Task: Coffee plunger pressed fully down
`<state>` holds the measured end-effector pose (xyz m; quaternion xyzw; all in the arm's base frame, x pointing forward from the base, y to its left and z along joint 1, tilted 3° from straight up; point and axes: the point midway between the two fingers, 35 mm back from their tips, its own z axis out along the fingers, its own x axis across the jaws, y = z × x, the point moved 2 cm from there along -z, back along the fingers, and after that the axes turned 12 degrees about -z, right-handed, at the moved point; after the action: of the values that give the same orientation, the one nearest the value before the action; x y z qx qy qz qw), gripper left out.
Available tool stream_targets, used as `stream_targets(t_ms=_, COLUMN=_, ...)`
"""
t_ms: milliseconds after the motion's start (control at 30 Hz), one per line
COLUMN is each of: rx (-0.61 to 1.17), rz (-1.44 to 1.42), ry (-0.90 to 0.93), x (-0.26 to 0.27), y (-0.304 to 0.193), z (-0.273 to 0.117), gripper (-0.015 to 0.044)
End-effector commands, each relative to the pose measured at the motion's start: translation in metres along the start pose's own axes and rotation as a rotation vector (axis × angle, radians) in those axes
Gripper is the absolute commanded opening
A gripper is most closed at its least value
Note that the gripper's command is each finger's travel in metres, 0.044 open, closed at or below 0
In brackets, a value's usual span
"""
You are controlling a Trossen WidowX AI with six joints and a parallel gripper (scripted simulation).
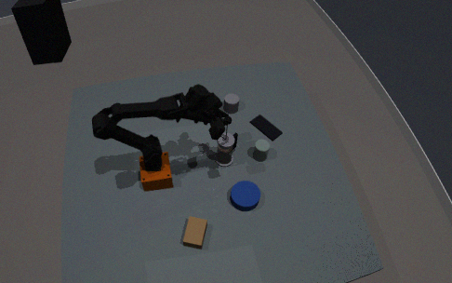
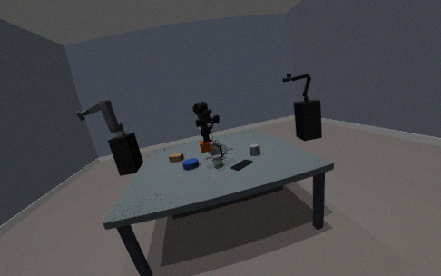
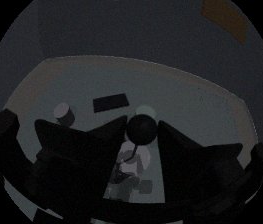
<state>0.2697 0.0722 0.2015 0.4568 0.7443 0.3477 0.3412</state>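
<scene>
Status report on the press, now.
Black parallel-jaw gripper shut on black round plunger knob. Glass coffee press upright. Pale green cylinder beside it, apart.

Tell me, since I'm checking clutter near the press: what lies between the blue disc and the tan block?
Nothing: in the top view only bare mat shows between the blue disc and the tan block.
</scene>
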Motion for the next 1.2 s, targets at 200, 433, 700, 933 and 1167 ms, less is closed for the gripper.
stream_targets(t_ms=200, rx=0.002, rz=0.001, ry=0.001, x=0.001, y=-0.004, z=0.004, gripper=0.0123)
stream_targets(t_ms=433, rx=0.001, rz=0.001, ry=0.001, x=0.003, y=-0.012, z=0.011, gripper=0.0123)
stream_targets(t_ms=700, rx=0.001, rz=0.001, ry=0.001, x=0.005, y=-0.022, z=0.02, gripper=0.0123)
stream_targets(t_ms=933, rx=0.001, rz=0.001, ry=0.001, x=0.007, y=-0.03, z=0.028, gripper=0.0123)
stream_targets(t_ms=1167, rx=0.001, rz=0.001, ry=0.001, x=0.008, y=-0.039, z=0.036, gripper=0.0123)
